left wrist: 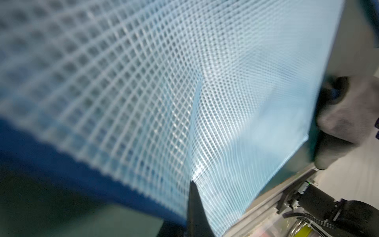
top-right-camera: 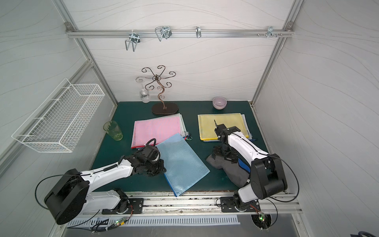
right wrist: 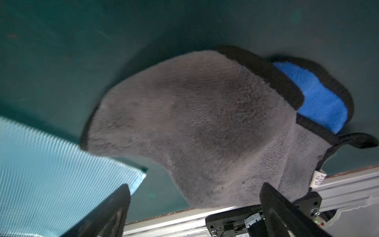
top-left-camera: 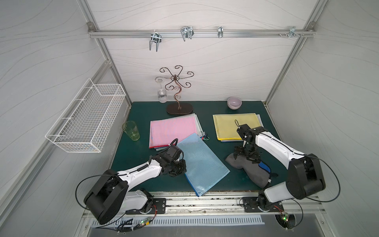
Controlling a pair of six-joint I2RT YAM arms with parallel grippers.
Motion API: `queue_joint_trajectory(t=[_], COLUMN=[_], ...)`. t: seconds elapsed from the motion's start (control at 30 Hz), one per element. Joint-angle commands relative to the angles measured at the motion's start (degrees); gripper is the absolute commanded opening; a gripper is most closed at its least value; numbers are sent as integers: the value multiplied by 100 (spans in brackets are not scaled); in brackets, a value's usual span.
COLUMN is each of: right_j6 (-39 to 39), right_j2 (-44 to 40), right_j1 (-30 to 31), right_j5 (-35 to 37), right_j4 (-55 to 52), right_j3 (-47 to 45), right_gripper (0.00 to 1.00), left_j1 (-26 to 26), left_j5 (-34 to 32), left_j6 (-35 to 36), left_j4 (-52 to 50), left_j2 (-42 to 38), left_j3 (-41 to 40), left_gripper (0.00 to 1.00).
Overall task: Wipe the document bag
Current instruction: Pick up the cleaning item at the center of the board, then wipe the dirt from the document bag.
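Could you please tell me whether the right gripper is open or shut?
Open: the right gripper has its jaws wide apart over the cloth, with nothing clamped between them.

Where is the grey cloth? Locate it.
In a top view the grey cloth lies at the near right of the mat, right of the blue document bag, beneath the open right gripper.

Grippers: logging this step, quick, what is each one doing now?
Left gripper: shut on the blue document bag.
Right gripper: open above the grey cloth, holding nothing.
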Motion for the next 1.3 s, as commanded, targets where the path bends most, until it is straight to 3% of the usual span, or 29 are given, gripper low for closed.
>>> queue_joint_trajectory(t=[0.0,0.1,0.17,0.23,0.33,0.37,0.53,0.63,0.83,1.13,1.2,1.27], right_j6=[325,264,231,194,25,-46,-365,-535,-777,-141,97,90], right_j2=[321,595,579,436,102,-31,-962,-860,891,3707,4078,4267], right_j1=[-269,-411,-472,-472,-465,-440,452,1088,2213,3028,3038,2945], right_j5=[-66,-264,-473,-623,-866,-956,-729,-1174,-2407,-4543,-4639,-4224], right_j4=[678,1120,1375,1541,1529,1492,906,827,1236,2708,2897,2711], right_j3=[-430,-628,-754,-865,-951,-939,-264,348,1717,3810,3924,3902], right_gripper=[99,95,81,58,4,0,0,0,0,0,0,0], left_j1=[-59,-77,-84,-91,-95,-103,-147,-178,-256,-481,-475,-481], left_j5=[17,40,35,49,44,44,122,251,449,336,291,257], left_j6=[0,67,61,18,-43,-43,5,12,47,12,12,13], left_j4=[400,421,465,548,624,611,340,0,-342,-589,-636,-679], left_j2=[216,391,466,471,453,431,114,-124,-340,-432,-436,-430], left_j3=[-110,-155,-198,-263,-357,-356,-336,-274,-208,-121,-96,-71], left_gripper=[0,0,0,0,0,0,0,0,0,0,0,0])
